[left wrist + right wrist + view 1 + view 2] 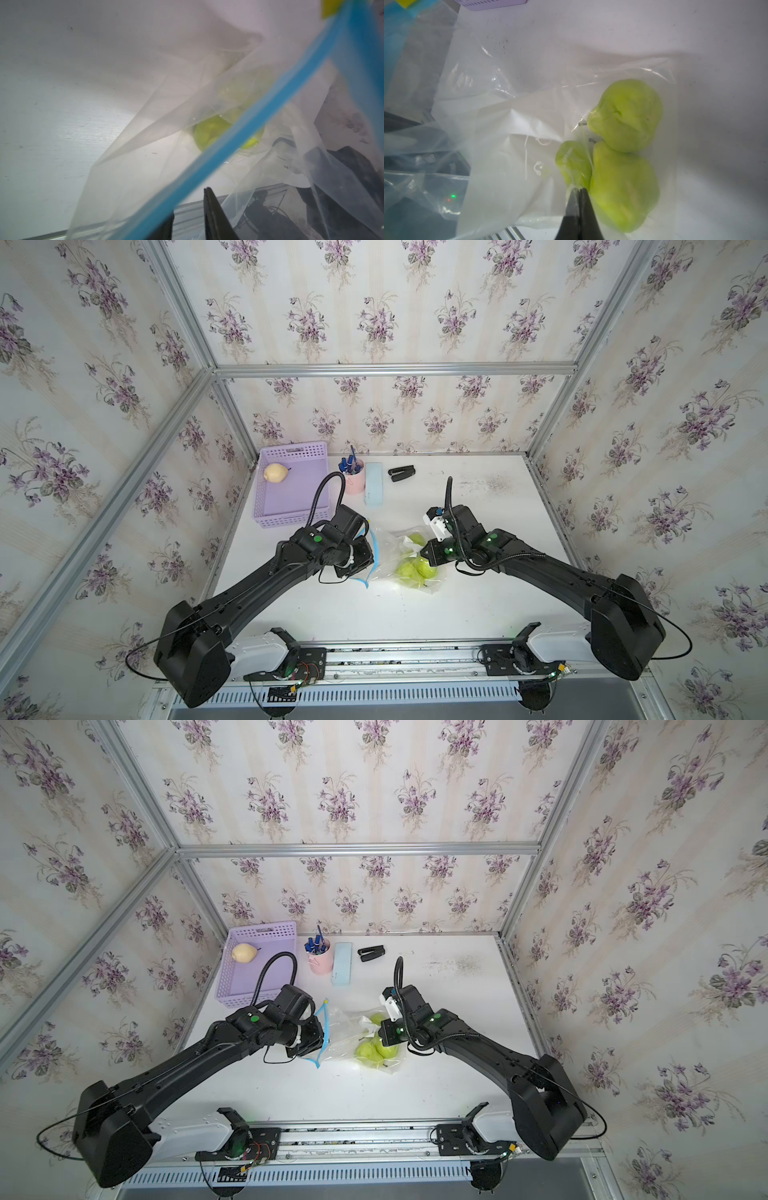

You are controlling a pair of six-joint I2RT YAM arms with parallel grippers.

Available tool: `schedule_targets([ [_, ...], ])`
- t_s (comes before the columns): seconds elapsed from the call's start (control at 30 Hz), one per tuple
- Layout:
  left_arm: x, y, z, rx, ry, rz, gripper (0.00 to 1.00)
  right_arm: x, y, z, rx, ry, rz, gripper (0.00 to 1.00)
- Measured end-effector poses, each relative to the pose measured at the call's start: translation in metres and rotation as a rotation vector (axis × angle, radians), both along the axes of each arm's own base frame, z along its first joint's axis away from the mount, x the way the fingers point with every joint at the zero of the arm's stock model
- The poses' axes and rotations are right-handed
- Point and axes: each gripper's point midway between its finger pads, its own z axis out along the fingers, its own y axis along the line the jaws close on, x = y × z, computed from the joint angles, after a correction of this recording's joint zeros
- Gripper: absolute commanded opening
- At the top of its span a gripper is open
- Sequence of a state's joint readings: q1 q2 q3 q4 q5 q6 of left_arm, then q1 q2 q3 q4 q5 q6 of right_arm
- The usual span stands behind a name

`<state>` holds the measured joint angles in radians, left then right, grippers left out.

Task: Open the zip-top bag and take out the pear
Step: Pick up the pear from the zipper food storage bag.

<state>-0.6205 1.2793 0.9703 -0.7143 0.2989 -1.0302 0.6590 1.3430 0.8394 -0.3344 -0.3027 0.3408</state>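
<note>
Zip-top bag (pixel 388 549) mouth looks open; green pears (pixel 625 116) inside, none out yet (your right gripper (pixel 577 190) pinches the film; can't tell if the left gripper (pixel 190 204) grips).

Black arms (pixel 249 593), dark fingers (pixel 216 218), white bases (pixel 257 649)

We cannot read the blurred print on the clear crinkly plastic zip-top bag (pixel 158 116); the wrist view's edge cuts off the left gripper (pixel 189 202).

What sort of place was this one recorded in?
Likely a staged robot test booth dressed as a home desk: aluminium frame holding floral wallpaper panels, and a white table with a pen cup and stapler.
</note>
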Motion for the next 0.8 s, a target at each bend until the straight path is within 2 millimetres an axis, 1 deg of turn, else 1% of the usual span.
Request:
schedule_targets([
  [0.1,-0.002,-0.016,-0.003,-0.029,0.024,-0.039,0.22,-0.001,-0.001,-0.001,-0.001,0.001,-0.001,0.0],
  [0.23,0.001,-0.037,-0.003,-0.073,0.037,-0.083,0.19,-0.002,-0.002,-0.001,0.001,0.002,-0.003,0.0],
  [0.33,0.001,-0.051,-0.013,-0.082,0.072,-0.124,0.15,-0.003,-0.002,-0.001,0.006,0.014,-0.017,0.0],
  [0.43,-0.007,-0.061,-0.025,-0.077,0.11,-0.172,0.14,-0.004,-0.003,0.0,0.009,0.02,-0.024,0.0],
  [0.5,-0.011,-0.065,-0.03,-0.073,0.12,-0.198,0.17,-0.005,-0.004,0.002,0.014,0.032,-0.038,0.21],
  [0.53,-0.012,-0.065,-0.032,-0.072,0.123,-0.204,0.21,-0.006,-0.005,0.005,0.016,0.04,-0.046,0.29],
  [0.57,-0.012,-0.064,-0.034,-0.065,0.127,-0.205,0.24,-0.006,-0.006,0.009,0.022,0.048,-0.059,0.37],
  [0.6,-0.013,-0.062,-0.036,-0.053,0.127,-0.2,0.26,-0.005,-0.008,0.015,0.031,0.045,-0.068,0.41],
  [0.67,-0.013,-0.057,-0.035,-0.039,0.113,-0.191,0.32,-0.005,-0.013,0.031,0.066,0.03,-0.088,0.45],
  [0.73,-0.012,-0.05,-0.025,-0.028,0.076,-0.167,0.33,-0.006,-0.022,0.051,0.113,0.012,-0.12,0.47],
  [0.8,-0.008,-0.043,-0.012,-0.028,0.023,-0.137,0.33,-0.008,-0.032,0.065,0.152,0.008,-0.154,0.46],
])
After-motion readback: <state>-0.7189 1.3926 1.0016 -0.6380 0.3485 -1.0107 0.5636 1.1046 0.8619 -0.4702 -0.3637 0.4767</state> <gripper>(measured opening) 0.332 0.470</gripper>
